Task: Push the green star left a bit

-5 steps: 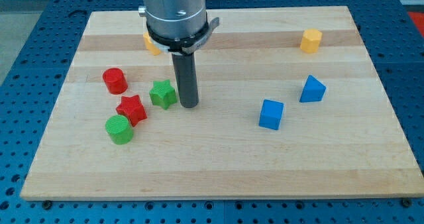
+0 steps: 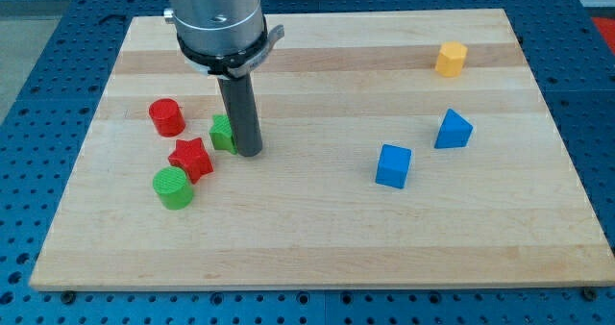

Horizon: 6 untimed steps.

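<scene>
The green star (image 2: 222, 133) lies on the wooden board at the view's left of centre, partly hidden behind my rod. My tip (image 2: 248, 152) stands against the star's right side, touching it. A red star (image 2: 190, 159) lies just below-left of the green star. A red cylinder (image 2: 166, 117) is further left, and a green cylinder (image 2: 174, 187) sits below the red star.
A blue cube (image 2: 393, 165) and a blue wedge-shaped block (image 2: 453, 130) lie at the view's right. A yellow block (image 2: 451, 59) sits at the top right. The board's left edge (image 2: 77, 152) is beyond the red cylinder.
My tip has moved left, and the green star has shifted left with it, closer to the red star. The yellow block at the top left is now hidden behind the arm.
</scene>
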Available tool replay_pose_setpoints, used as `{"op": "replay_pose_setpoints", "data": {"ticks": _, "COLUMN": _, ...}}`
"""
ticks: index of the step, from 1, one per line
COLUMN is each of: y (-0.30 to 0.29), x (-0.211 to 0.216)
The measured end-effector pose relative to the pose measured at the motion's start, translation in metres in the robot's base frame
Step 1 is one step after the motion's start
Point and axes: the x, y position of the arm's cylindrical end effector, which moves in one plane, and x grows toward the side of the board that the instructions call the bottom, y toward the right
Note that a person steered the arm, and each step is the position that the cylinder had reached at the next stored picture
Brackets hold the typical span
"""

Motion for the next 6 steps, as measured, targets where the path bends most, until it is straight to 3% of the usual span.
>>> {"op": "replay_pose_setpoints", "data": {"ticks": 2, "y": 0.034, "x": -0.024}}
{"op": "replay_pose_setpoints", "data": {"ticks": 6, "y": -0.018, "x": -0.025}}
